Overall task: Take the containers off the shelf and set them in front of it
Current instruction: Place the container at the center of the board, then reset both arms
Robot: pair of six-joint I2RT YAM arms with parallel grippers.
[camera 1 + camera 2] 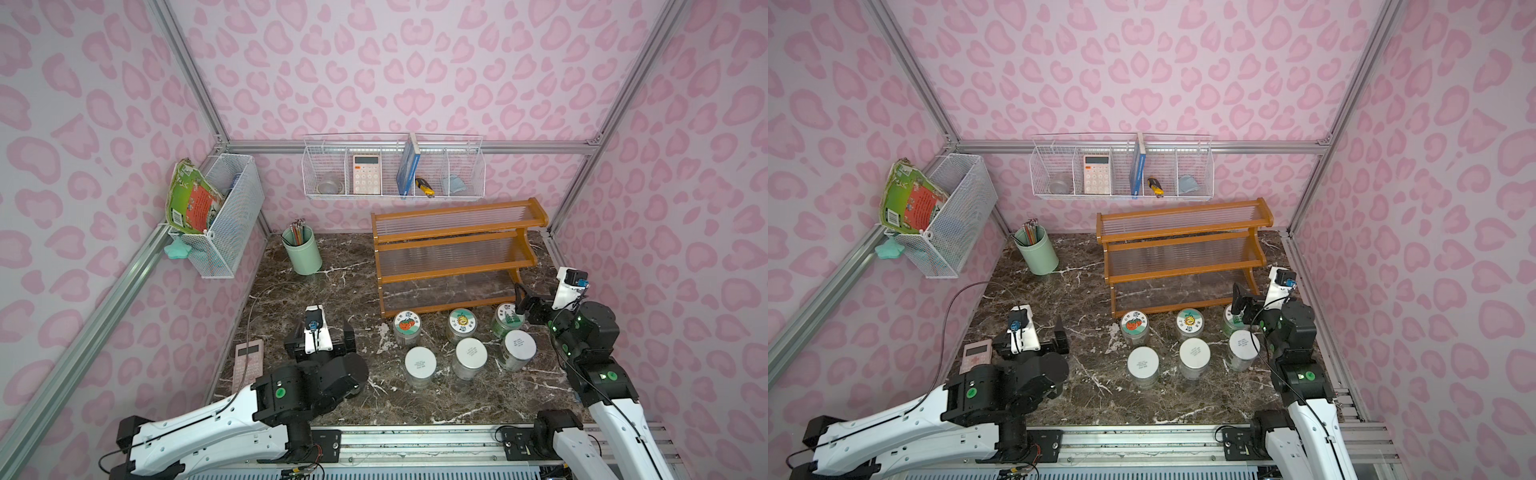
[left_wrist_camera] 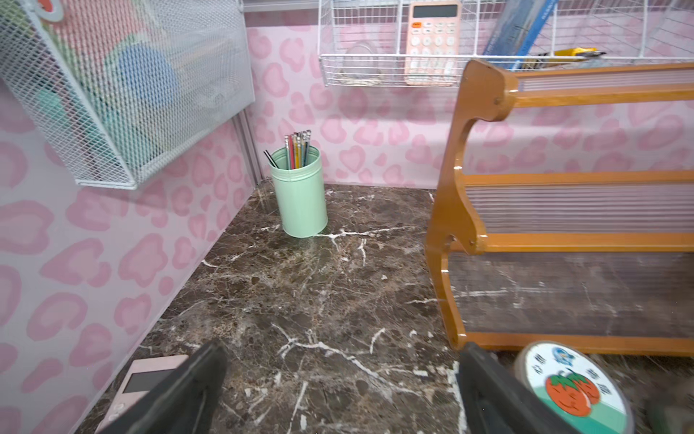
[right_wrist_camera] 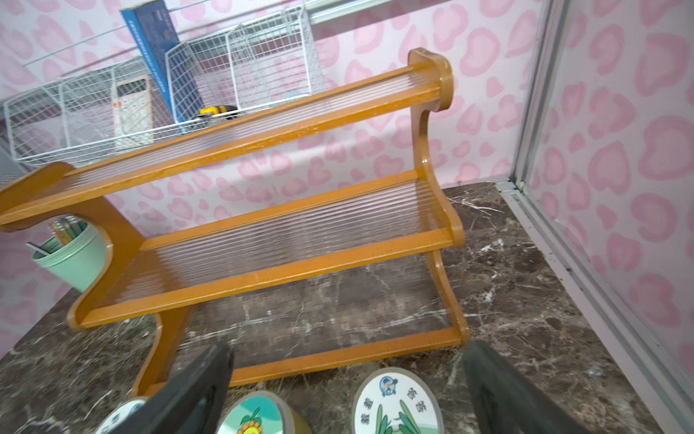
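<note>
You've nothing left, I judge: shelf (image 1: 453, 257) bare, all six containers (image 1: 467, 353) on counter (image 1: 332, 291) in front. Your left tool (image 2: 343, 379) and right tool (image 3: 349, 379) spread wide, holding nothing.

Black left gripper (image 2: 341, 357) gapes empty front-left of the orange-brown wooden shelf (image 1: 453, 257); black right gripper (image 3: 349, 355) gapes front-right.

The marble table (image 1: 345, 291) bears the shelf (image 1: 453, 266). Six jars (image 1: 470, 352) stand in two rows just before the shelf; cup (image 1: 302, 254) and calculator (image 1: 249, 360) sit left of it
</note>
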